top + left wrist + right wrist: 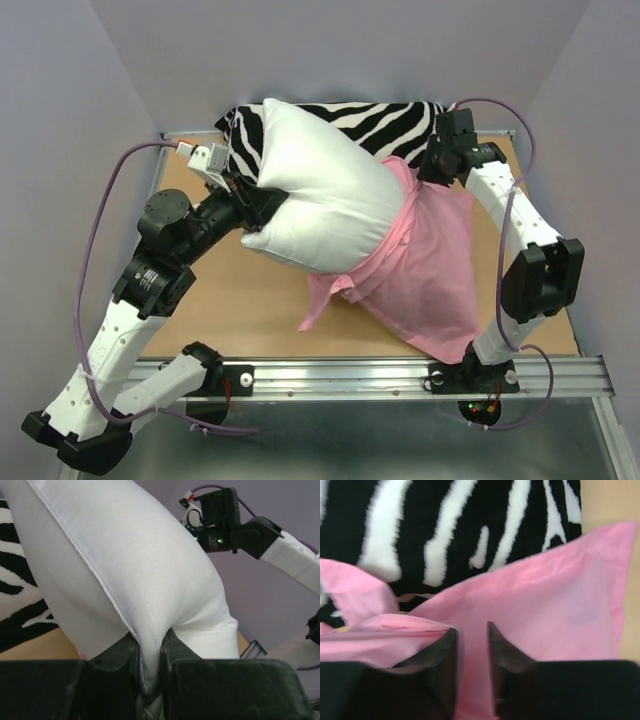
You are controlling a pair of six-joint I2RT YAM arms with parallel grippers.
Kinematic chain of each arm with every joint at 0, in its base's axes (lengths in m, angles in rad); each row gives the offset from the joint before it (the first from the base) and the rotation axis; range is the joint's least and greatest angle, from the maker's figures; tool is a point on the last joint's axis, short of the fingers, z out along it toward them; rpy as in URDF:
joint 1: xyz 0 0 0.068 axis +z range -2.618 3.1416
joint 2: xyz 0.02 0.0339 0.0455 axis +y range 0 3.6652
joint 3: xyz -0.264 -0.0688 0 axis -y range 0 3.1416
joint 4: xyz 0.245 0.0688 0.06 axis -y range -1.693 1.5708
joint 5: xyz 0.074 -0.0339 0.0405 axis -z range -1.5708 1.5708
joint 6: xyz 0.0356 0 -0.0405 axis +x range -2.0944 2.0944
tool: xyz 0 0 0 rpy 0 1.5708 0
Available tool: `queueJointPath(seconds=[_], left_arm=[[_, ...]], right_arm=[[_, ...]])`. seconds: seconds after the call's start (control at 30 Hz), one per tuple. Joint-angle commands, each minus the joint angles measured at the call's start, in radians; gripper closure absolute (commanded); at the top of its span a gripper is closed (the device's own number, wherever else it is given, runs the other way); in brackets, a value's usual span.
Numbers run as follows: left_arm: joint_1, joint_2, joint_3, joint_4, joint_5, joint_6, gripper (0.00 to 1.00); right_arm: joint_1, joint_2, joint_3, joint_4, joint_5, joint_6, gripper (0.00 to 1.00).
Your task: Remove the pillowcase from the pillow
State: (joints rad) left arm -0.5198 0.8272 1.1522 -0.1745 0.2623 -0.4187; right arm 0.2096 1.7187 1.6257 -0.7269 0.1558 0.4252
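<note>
1. The left arm is reaching in from its near-left base with the elbow bent outward and the wrist angling toward the middle of the table. The left gripper (150, 652) is pinching the pillow's seamed edge, its two dark fingers closed on a ridge of white cloth.
2. The right arm is rising from the near-right base, folding at the elbow by the right edge and stretching back to the far right, with the wrist tipping downward. The right gripper (472, 635) is opening around a fold of the pillowcase, and pink fabric is filling the narrow gap between its fingers.
3. The pillow (320, 195) is plump, white and matte, with a fine weave and a stitched seam. It is being held tilted above the centre of the table. Its far-left end is bare, while its near-right end is sitting inside the mouth of the pillowcase.
4. The pillowcase (425, 270) is thin pink cloth, slack and creased. It is draping toward the near right, and a loose flap is trailing onto the table near the centre.
5. A zebra-striped cushion (370, 120), soft and black-and-white, is lying along the far edge, touching the pillow and the pillowcase.
6. The table (240, 300) is showing a smooth, light wood-coloured top.
</note>
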Motion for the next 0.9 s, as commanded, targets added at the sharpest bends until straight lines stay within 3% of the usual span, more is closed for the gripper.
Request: queueJointPath(seconds=[0.0, 0.13, 0.27, 0.4, 0.6, 0.77, 0.87], left_arm=[[0.009, -0.033, 0.155, 0.262, -0.231, -0.087, 1.00], [0.009, 0.053, 0.219, 0.189, -0.414, -0.181, 1.00], [0.006, 0.134, 0.242, 0.150, -0.555, -0.279, 1.00], [-0.014, 0.225, 0.267, 0.167, -0.630, -0.298, 1.00], [-0.062, 0.311, 0.307, 0.170, -0.718, -0.281, 1.00], [-0.080, 0.359, 0.342, 0.147, -0.758, -0.284, 1.00], [-0.085, 0.365, 0.342, 0.147, -0.761, -0.287, 1.00]], right_arm=[[-0.035, -0.203, 0.039, 0.060, -0.072, 0.006, 0.46], [-0.032, -0.310, 0.062, 0.055, -0.233, 0.021, 0.28], [0.035, -0.459, -0.005, 0.081, -0.372, 0.030, 0.26], [0.186, -0.577, -0.136, 0.127, -0.365, 0.041, 0.25], [0.535, -0.640, -0.291, 0.224, -0.159, 0.084, 0.25], [0.804, -0.565, -0.320, 0.254, 0.106, 0.103, 0.25], [0.885, -0.515, -0.308, 0.256, 0.281, 0.130, 0.24]])
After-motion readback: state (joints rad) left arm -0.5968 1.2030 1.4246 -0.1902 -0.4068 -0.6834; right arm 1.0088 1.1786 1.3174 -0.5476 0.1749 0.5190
